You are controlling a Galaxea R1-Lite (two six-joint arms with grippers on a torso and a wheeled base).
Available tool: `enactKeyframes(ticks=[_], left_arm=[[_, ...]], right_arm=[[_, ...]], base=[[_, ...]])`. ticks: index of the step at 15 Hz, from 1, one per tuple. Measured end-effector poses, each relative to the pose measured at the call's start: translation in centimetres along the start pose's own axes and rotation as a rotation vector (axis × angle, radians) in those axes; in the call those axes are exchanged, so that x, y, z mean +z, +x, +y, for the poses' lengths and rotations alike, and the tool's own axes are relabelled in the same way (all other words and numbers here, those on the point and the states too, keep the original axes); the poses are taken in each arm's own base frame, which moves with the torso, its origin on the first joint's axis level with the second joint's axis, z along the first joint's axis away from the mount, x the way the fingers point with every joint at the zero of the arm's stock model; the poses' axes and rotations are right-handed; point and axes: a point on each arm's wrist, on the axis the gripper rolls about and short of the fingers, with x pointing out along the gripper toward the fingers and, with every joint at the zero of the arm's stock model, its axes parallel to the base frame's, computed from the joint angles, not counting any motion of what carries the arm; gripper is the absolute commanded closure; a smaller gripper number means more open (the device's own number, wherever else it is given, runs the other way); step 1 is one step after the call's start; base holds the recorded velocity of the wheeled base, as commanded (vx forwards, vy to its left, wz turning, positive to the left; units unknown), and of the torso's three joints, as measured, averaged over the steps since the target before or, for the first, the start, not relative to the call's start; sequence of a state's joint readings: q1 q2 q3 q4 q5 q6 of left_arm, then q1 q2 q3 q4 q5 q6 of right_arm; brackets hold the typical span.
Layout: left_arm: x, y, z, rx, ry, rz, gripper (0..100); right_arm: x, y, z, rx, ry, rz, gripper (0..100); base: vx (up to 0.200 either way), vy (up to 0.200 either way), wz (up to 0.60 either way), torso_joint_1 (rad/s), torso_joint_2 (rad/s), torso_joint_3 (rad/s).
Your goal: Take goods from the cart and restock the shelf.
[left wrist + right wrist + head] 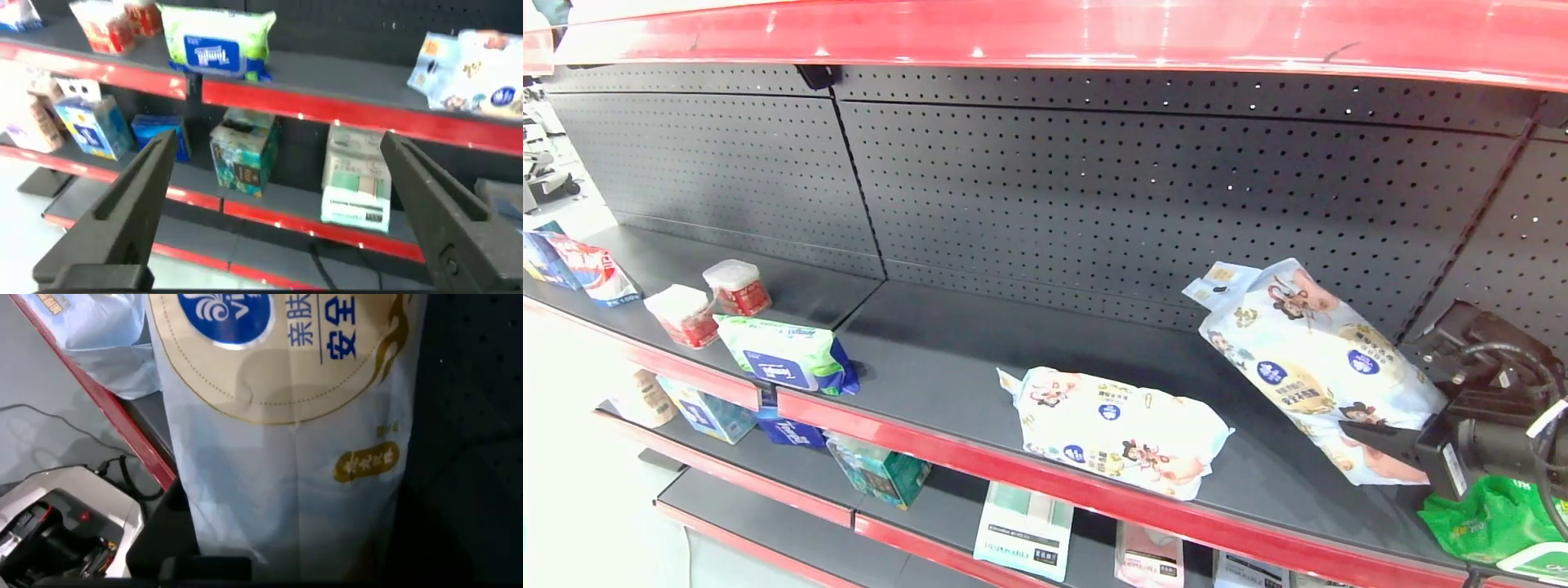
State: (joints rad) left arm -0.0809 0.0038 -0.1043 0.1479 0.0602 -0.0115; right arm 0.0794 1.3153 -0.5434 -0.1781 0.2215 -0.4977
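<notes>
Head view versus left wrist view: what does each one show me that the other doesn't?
Head only: the right gripper holding a tilted cartoon-print pack over the shelf's right end. Left wrist only: the left gripper, open and empty, facing the lower shelves. Both: the green wipes pack at the shelf's front edge, the flat cartoon pack beside it, and the teal box on the shelf below.
</notes>
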Motion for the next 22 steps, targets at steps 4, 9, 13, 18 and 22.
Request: enactKeyframes(ticks=[4, 9, 13, 18, 22], left_arm=[[0.6, 0.5, -0.2, 0.169, -0.026, -0.009, 0], [-0.6, 0.7, -0.7, 0.192, -0.015, -0.036, 0], [-1.2, 1.0, -0.8, 0.16, 0.007, -0.045, 0], [-1.3, 1.0, -0.8, 0.163, 0.006, -0.044, 0], [-1.3, 1.0, -0.8, 0.163, 0.006, -0.044, 0]], right_arm=[[0.2, 0.7, -0.2, 0.01, 0.002, 0.01, 100], [-0.2, 1.2, -0.1, 0.024, 0.007, 0.036, 100], [-0.4, 1.6, -0.1, 0.033, 0.011, 0.053, 100], [-0.2, 2.3, -0.4, 0.044, 0.01, 0.059, 100], [0.5, 3.5, -1.0, 0.078, -0.009, 0.046, 100]], base=[[0.0, 0.0, 0.0, 0.0, 0.0, 0.0], [0.0, 0.0, 0.0, 0.0, 0.0, 0.0], [0.0, 0.0, 0.0, 0.0, 0.0, 0.0], [0.0, 0.0, 0.0, 0.0, 0.0, 0.0], [0.0, 0.0, 0.0, 0.0, 0.0, 0.0]])
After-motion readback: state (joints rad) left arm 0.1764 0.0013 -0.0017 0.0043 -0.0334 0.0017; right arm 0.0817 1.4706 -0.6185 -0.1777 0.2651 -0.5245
